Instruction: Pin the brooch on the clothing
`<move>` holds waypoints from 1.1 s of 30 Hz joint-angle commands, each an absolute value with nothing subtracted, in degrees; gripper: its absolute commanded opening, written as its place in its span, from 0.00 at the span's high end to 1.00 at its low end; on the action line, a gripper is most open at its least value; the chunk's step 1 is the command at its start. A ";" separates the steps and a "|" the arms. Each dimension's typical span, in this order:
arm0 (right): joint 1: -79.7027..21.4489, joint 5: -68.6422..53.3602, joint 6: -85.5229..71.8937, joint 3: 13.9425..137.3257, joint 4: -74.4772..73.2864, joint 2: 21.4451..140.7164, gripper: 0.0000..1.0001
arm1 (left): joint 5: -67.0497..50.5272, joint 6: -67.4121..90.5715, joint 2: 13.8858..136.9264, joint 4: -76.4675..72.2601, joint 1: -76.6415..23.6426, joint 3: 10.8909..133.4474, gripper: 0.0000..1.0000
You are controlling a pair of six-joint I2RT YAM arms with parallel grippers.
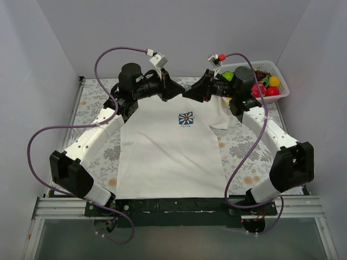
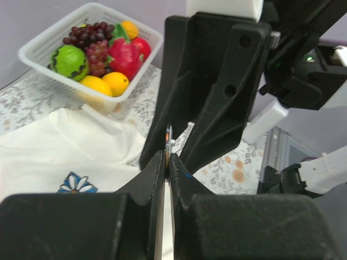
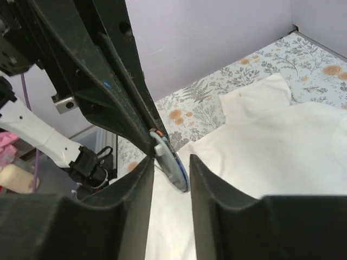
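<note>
Top external view: one T-shirt (image 1: pixel 168 154) lies flat on the bench (image 1: pixel 92 97). At its 12 o'clock edge, the left gripper (image 1: pixel 174 90) is fully closed, pinching the single brooch (image 3: pixel 172 165). The right gripper (image 1: pixel 193 92) stands part-open, straddling it.

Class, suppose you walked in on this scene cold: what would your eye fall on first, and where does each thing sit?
First, the left end effector and right end effector meeting tip to tip above the collar of the white T-shirt, far centre. The left pinches a small round brooch, while the right's fingers stand apart on either side of it. Next, the colourful fruit basket in the far right corner.
</note>
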State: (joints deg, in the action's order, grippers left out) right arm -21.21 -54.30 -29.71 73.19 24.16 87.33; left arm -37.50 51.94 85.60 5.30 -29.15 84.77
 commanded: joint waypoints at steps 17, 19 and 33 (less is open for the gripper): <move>-17.14 -58.45 -34.01 59.68 48.34 76.02 0.15 | -19.86 51.42 78.93 3.69 -31.55 80.42 1.00; -17.05 -58.62 -35.06 59.77 49.39 76.55 0.15 | -19.43 51.33 78.93 3.78 -31.55 80.33 1.00; -16.96 -57.22 -33.58 59.94 44.40 82.17 0.07 | -6.60 47.11 83.40 5.18 -31.64 78.66 1.00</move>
